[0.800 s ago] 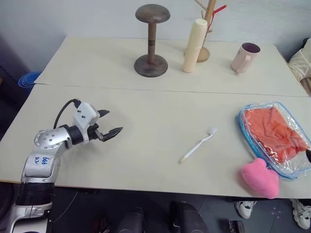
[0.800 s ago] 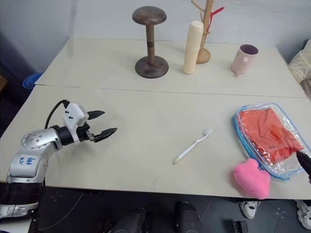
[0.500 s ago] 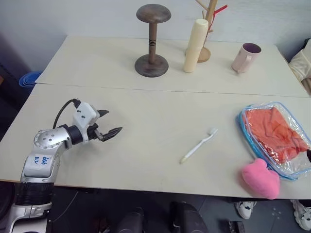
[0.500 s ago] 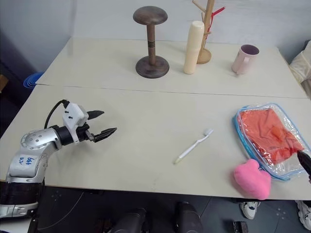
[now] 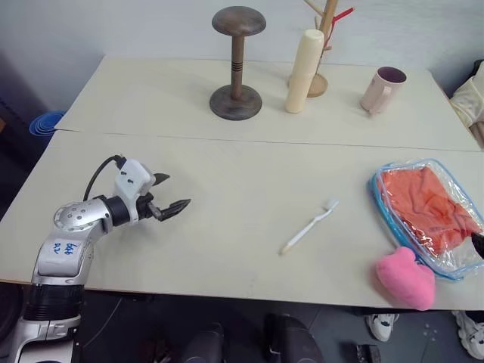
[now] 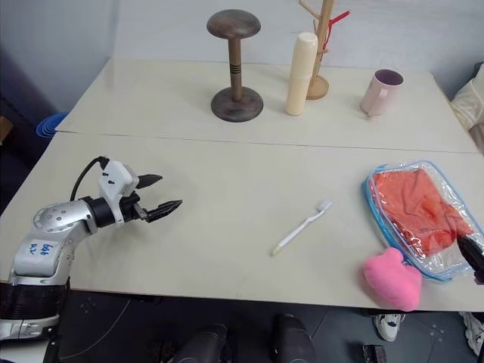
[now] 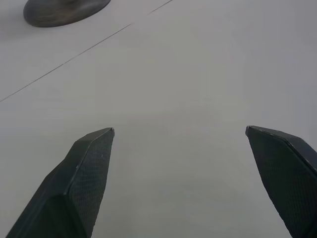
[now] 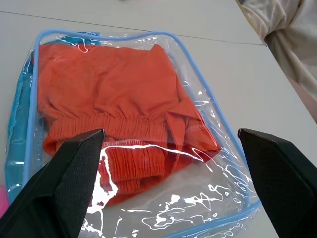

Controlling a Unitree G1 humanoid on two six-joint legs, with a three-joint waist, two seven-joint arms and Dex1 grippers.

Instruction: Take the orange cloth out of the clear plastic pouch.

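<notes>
The orange cloth (image 5: 427, 208) lies folded inside the clear plastic pouch (image 5: 380, 206), which has blue edging and rests flat at the table's right edge. My right gripper (image 8: 171, 131) is open just in front of the pouch's near end, with the orange cloth (image 8: 114, 99) and the pouch (image 8: 213, 203) between and beyond its fingers, touching nothing. One black fingertip (image 6: 469, 249) shows at the pouch's near right corner. My left gripper (image 5: 176, 190) hovers open over the bare left part of the table, far from the pouch.
A pink plush heart (image 5: 406, 277) sits against the pouch's near edge. A white toothbrush (image 5: 308, 225) lies mid-table. At the back stand a wooden mushroom stand (image 5: 237, 64), a cream cylinder (image 5: 301, 60), a wooden rack (image 5: 324, 45) and a pink mug (image 5: 380, 89).
</notes>
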